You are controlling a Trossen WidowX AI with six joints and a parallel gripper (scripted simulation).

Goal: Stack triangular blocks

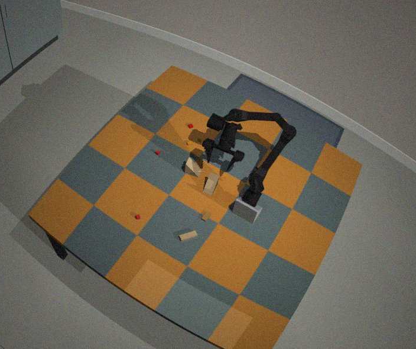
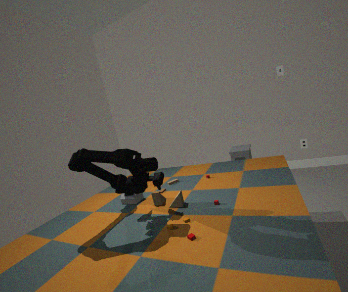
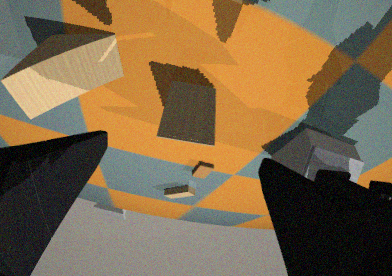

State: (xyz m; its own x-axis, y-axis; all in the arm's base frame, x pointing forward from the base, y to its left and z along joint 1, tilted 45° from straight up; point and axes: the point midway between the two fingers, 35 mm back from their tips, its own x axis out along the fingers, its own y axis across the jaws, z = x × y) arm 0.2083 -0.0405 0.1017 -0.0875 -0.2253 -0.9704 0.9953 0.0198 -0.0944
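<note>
One triangular block (image 1: 191,167) (image 2: 177,200) (image 3: 75,72) stands on the table with a narrow edge up. In the exterior view its slope descends toward the other block. The second triangular block (image 1: 211,183) (image 2: 158,199) (image 3: 189,112) is a short gap away, nearer the arm's base; which face it rests on is hard to tell. The blocks are apart. My gripper (image 1: 218,166) (image 3: 185,153) is wide open and empty, raised above the table beside the two blocks. In the wrist view the second block shows beyond and between the fingertips, and the first lies to the left.
Red cubes (image 1: 190,125) (image 1: 157,152) (image 1: 137,216) are scattered around. A small yellow piece (image 1: 188,142) (image 2: 187,220) lies near the gripper's shadow. A small orange block (image 1: 205,216) (image 3: 203,169) and a longer pale block (image 1: 188,235) (image 3: 180,191) lie beyond the second block. The arm's grey base (image 1: 246,210) is close.
</note>
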